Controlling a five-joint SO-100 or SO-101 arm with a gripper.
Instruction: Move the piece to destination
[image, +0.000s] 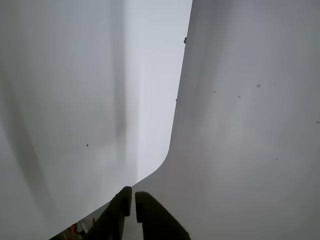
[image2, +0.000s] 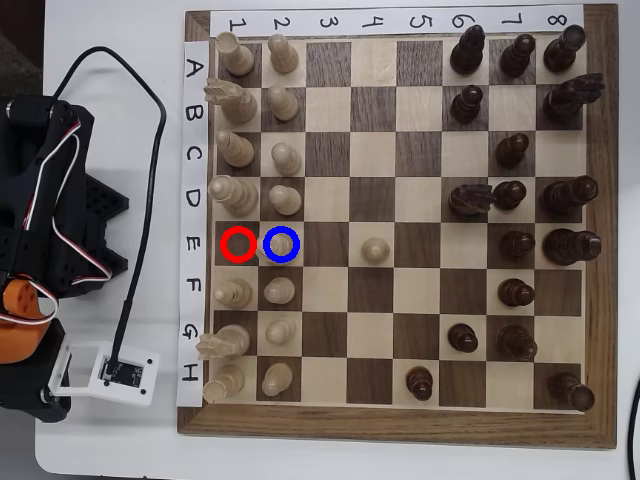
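My dark jaws are basically pinched together, just a sliver of gap and nothing in them, hanging over plain white surface. In the overhead view, the pale cream wooden chess piece looks parked on the blue-ringed light-wood square, ring mostly hiding it.

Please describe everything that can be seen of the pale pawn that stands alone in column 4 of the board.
The pale cream wooden pawn with a ball head stands upright on a light square in row E of the wooden chessboard. It has a round base and a smooth finish. It touches only its square, and all neighbouring squares are free.
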